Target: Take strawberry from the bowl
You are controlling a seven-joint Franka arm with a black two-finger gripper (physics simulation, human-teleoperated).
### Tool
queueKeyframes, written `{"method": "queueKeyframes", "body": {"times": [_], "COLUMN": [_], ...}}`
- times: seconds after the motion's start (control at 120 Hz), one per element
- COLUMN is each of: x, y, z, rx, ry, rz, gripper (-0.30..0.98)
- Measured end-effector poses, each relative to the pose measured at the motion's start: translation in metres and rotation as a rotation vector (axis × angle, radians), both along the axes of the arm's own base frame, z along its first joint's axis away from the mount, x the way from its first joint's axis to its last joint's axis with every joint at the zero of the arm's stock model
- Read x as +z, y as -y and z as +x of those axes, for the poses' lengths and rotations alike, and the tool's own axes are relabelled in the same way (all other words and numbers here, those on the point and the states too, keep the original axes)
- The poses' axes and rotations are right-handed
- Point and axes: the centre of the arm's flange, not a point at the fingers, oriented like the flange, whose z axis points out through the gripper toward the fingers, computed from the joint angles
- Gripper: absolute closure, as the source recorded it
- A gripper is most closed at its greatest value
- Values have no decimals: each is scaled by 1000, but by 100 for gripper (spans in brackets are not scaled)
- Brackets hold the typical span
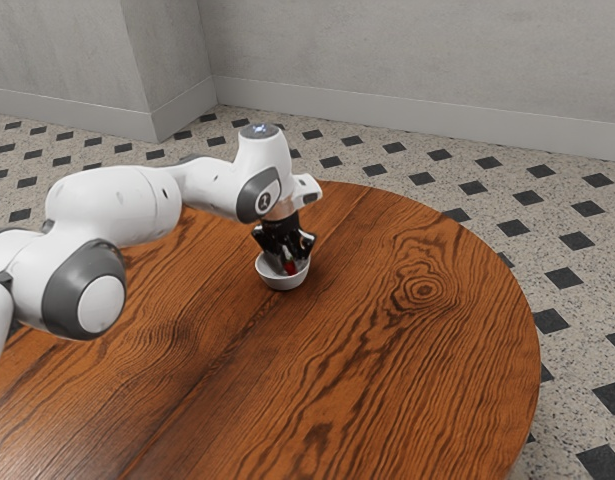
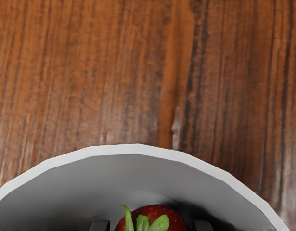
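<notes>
Jaws down inside the bowl, one on each side of the strawberry; can't tell whether they're clenched on it or released. Black two-finger gripper (image 1: pixel 289 262) points down, reaching below the rim of the round white bowl (image 1: pixel 283 284). White-and-grey jointed robot arm (image 1: pixel 115 205) enters from the exterior view's left and stretches toward its right, over the table; large grey-ringed joint nearest the camera, long white links running on to the wrist. Wrist bends there, placing the hand right above the bowl. Red strawberry with green leaves (image 2: pixel 155 212) is within the bowl, between the jaws; leaves visible in the wrist view. Bowl sits upright on the round brown wood-grain table (image 1: pixel 407 340), closer to the far edge, well apart from the curved edge at the exterior view's right.
</notes>
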Motion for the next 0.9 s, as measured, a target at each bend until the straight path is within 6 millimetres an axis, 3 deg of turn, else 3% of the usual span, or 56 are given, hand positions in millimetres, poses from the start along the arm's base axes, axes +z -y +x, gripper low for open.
{"method": "queueKeyframes", "body": {"times": [0.2,0.4,0.5,0.683,0.9], "x": [21,67,81,85,65], "y": [2,12,37,91,135], "z": [0,-2,-4,-8,-14], "rx": [-1,-12,-44,-110,-161], "ry": [19,64,77,81,59], "rz": [-5,-15,-30,-61,-86], "gripper": [57,58,59,60,61]}}
